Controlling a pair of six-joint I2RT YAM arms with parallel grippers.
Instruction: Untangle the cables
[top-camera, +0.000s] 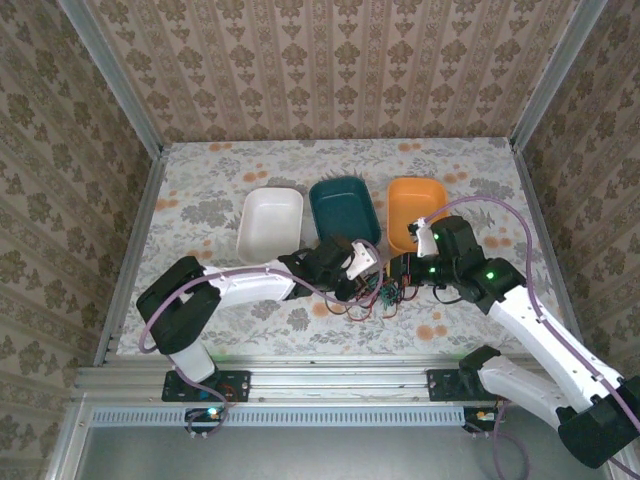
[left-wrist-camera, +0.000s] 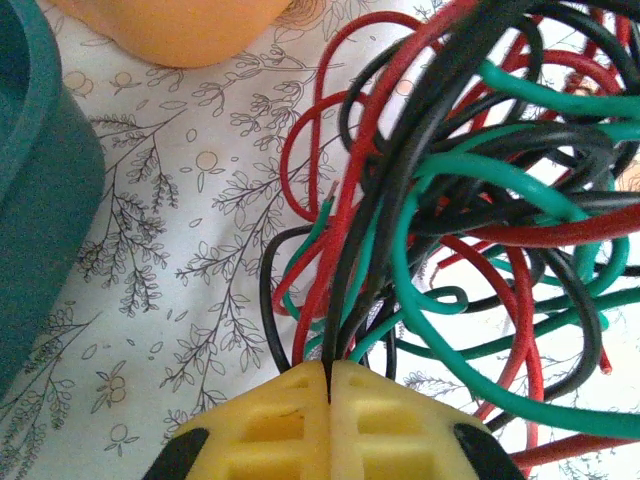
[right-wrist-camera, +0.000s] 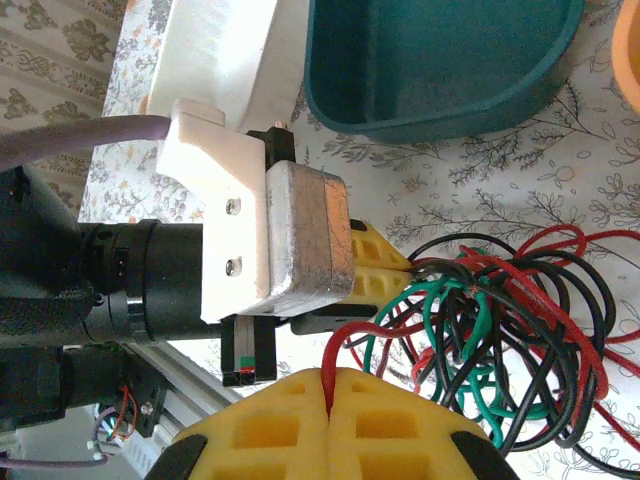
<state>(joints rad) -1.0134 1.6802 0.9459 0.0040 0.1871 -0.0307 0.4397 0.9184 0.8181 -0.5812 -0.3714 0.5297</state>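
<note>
Cables (top-camera: 378, 292) were gripped at two places: the black cable (left-wrist-camera: 420, 120) was clamped between the closed jaws of the left gripper (left-wrist-camera: 330, 385), and the red cable (right-wrist-camera: 345, 335) between those of the right gripper (right-wrist-camera: 328, 385). The knot, with the green cable (left-wrist-camera: 545, 95) threaded through it, lay just on the near side of the teal tray (top-camera: 343, 208). A slow, low pull apart was judged best, so that loops would be slipped rather than tightened.
</note>
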